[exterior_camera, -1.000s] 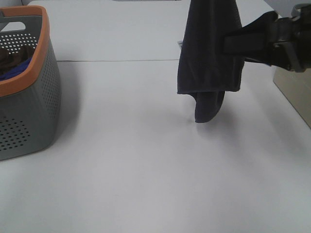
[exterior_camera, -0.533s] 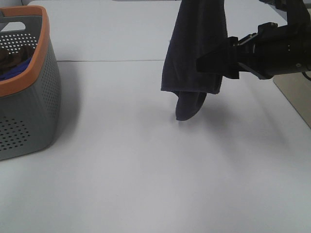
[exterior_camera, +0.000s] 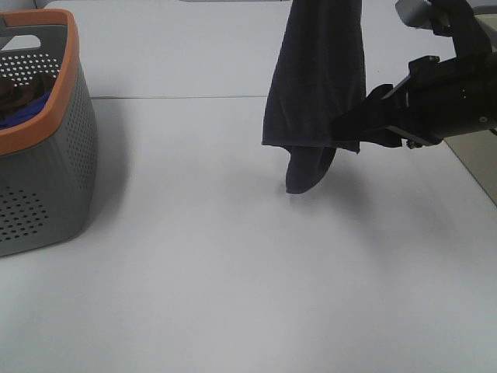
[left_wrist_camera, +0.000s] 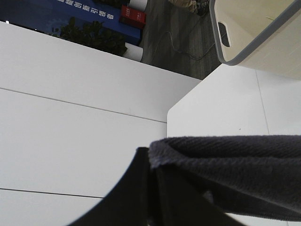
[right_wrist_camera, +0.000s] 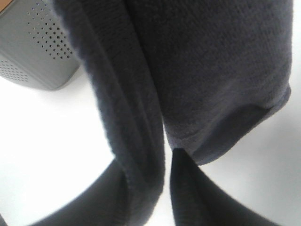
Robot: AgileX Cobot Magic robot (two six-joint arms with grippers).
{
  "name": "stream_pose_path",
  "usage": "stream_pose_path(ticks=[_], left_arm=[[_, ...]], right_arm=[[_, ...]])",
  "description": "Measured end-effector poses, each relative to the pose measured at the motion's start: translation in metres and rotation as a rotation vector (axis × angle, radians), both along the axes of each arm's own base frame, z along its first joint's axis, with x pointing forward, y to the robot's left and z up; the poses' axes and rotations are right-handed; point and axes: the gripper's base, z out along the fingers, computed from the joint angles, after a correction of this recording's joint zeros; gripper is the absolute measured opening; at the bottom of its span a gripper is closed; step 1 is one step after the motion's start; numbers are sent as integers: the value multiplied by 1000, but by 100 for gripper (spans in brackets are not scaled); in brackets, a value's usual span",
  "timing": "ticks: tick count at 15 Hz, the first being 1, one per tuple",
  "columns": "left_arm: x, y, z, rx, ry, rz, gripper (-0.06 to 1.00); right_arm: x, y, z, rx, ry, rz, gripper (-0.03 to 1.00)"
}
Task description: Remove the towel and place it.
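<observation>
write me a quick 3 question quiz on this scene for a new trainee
1. True or false: the towel lies flat on the table.
2. Pick one. The rim of the basket is: A orange, B green, C white.
3. Fill in: the right gripper meets the towel near its ___ edge (upper or lower).
Key: 1 false, it hangs above the table; 2 A; 3 lower.

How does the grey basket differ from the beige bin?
The grey basket has perforated walls and an orange rim; the beige bin has plain walls and a grey rim. The basket stands left of the towel, the bin right of it. Both have a handle slot.
</observation>
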Motion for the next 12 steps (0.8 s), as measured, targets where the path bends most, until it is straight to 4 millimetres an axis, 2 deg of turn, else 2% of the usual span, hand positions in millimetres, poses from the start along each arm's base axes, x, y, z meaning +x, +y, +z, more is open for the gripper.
stream_pose_path(ticks=[2, 3, 6, 10, 12], left_arm=[[0, 0, 0, 0, 0, 0, 0], [0, 0, 0, 2, 2, -1, 0], [-1, 0, -3, 17, 31, -10, 0], [4, -4, -13, 10, 82, 0, 0], [8, -6, -20, 16, 109, 24, 0]], right_arm=[[-2, 0, -1, 0, 21, 11, 12], [-4, 1, -1, 1, 62, 16, 0], [-4, 0, 10, -29, 114, 13, 0], [-1, -11, 46, -205, 229, -8, 0], [3, -23, 74, -361, 254, -40, 0]])
